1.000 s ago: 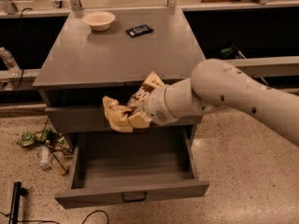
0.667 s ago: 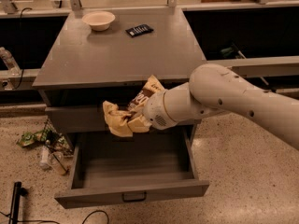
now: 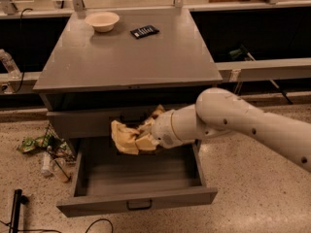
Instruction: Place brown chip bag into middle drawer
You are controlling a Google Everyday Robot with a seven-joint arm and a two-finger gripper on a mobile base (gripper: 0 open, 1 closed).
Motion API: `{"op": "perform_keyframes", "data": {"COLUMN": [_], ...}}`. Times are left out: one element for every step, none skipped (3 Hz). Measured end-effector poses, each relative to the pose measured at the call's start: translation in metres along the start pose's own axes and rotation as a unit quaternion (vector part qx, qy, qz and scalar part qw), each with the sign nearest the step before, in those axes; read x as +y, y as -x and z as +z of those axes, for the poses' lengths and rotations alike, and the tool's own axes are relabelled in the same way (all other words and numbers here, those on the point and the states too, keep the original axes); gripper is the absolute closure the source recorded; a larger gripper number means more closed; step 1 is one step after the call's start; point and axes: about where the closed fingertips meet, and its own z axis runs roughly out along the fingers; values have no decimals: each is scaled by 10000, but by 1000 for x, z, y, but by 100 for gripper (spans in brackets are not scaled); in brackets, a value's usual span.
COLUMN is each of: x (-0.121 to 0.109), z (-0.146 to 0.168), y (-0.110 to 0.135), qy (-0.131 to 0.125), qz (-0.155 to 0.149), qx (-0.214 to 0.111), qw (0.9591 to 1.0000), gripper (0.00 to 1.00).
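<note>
Receiving: middle drawer (image 3: 138,176), pulled open, front at 6 o'clock.
Arm: arm (image 3: 243,123) reaches in from 3 o'clock.
Bag: brown chip bag (image 3: 126,139) aloft over drawer's 12 o'clock edge.
Gripper: gripper (image 3: 148,135) clenched on bag.
Tip: shift toward 6 o'clock, lower, then release.

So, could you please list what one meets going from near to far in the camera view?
Open middle drawer → brown chip bag, held over it by the pincer → black card → cream bowl.
</note>
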Motion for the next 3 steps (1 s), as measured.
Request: {"op": "perform_keyframes", "data": {"x": [-31,-54,-69], "z": [39,59,83], "y": [-55,-84,-110], "qy": [97,136,300], "qz": [-7,-75,-109], "qx": [-14,35,132], "qw": [10000,9999,9994], "gripper": [100,100,100]}}
